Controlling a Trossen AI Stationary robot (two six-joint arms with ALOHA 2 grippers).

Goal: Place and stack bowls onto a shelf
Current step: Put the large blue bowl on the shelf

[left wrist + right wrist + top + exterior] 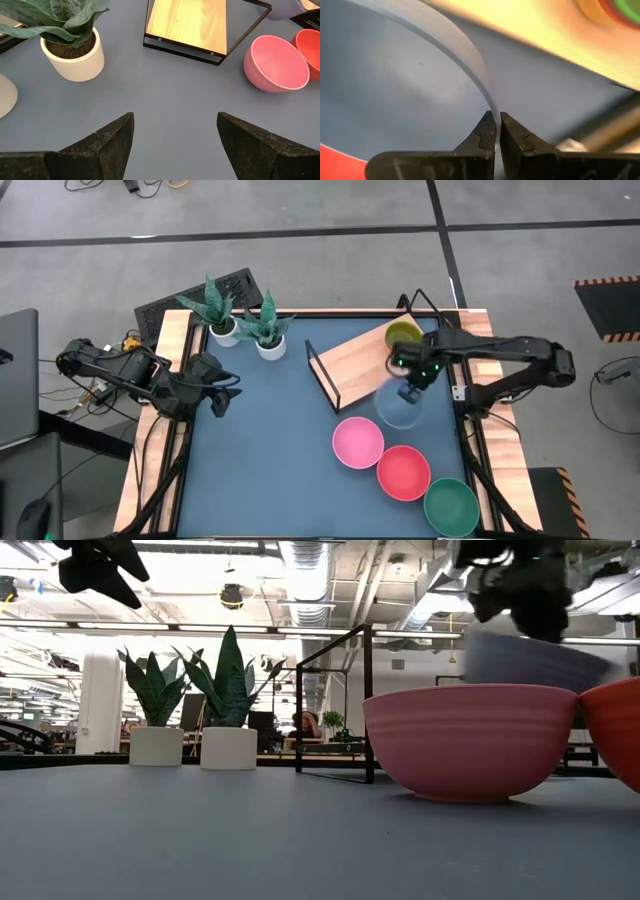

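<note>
Dark blue surface [260,450] with wooden edges, grey floor around; right tool [496,131] pinching the rim of the blue bowl [398,406], raised beside the shelf [362,360]; pink bowl [358,441], coral-red bowl [403,472], dark green bowl [451,506] in a row; left tool [175,137] wide apart, near two potted plants [245,325]; open-plan room behind.

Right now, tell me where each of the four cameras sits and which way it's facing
High view: overhead, straight down on the table; both arms show, right gripper holding the blue bowl.
Low view: table height, level across; the pink bowl fills the front, both arms hang in from above.
Left wrist view: past the left gripper, open, toward the shelf.
Right wrist view: close on its pads pinching the blue bowl's rim.
Shared: high, low and left wrist views all show the pink bowl.
</note>
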